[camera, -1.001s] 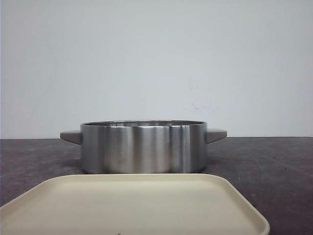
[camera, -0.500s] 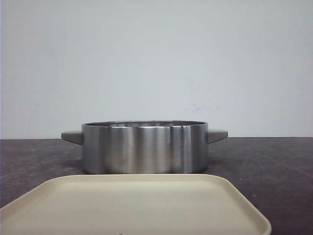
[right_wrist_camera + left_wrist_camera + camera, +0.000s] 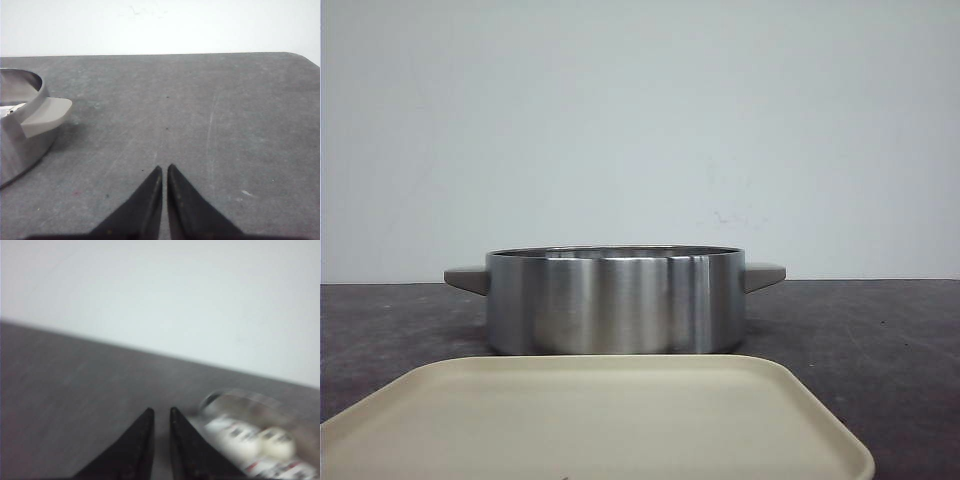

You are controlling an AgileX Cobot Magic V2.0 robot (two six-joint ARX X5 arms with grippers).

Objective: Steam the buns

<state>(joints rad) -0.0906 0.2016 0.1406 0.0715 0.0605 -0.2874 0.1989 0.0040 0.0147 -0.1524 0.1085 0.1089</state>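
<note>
pot (image 3: 615, 300): steel, on bench (image 3: 880, 340) behind beige tray (image 3: 590, 420)
buns (image 3: 250, 437): blurry, near L gripper (image 3: 161, 412)
L gripper: tips nearly together, empty
R gripper (image 3: 164, 169): same, over bare bench

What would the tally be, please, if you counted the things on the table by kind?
Steel pot: 1
Beige tray: 1
White buns, blurred in the left wrist view: at least 2 visible
Total: at least 4
</note>
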